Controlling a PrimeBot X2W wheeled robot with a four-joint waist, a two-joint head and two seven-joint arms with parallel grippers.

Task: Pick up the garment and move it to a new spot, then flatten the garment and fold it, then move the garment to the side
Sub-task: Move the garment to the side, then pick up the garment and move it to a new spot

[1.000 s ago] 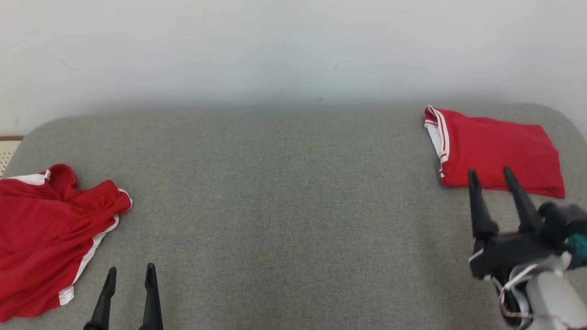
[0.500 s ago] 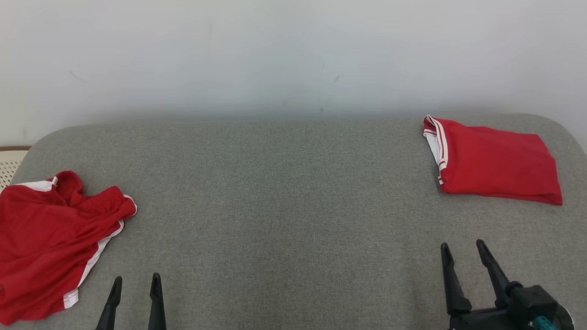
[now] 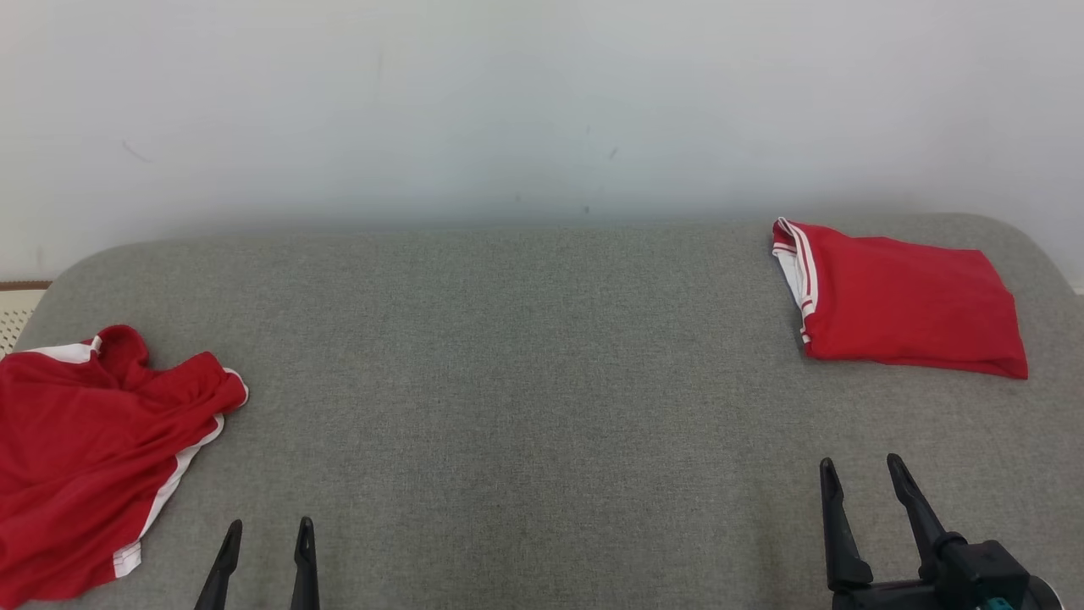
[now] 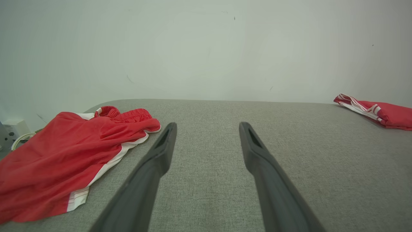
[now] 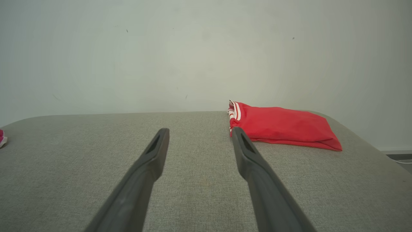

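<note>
A folded red garment with white stripes [image 3: 906, 296] lies at the far right of the grey padded surface [image 3: 525, 381]; the right wrist view has it [image 5: 283, 129] just ahead and to the right. A crumpled red garment with white trim [image 3: 93, 440] lies at the left edge, also seen in the left wrist view [image 4: 70, 158]. My left gripper [image 3: 268, 535] stands open and empty near the front edge, right of the crumpled garment. My right gripper [image 3: 860, 474] is open and empty, well in front of the folded garment.
A pale wall [image 3: 542, 102] rises behind the surface. The surface's rounded corners drop off at the far left and far right. A white socket and cable [image 4: 14, 135] sit past the left edge.
My right gripper has drawn back from the folded garment toward the front edge. The camera tilted a little, shifting the whole picture down.
</note>
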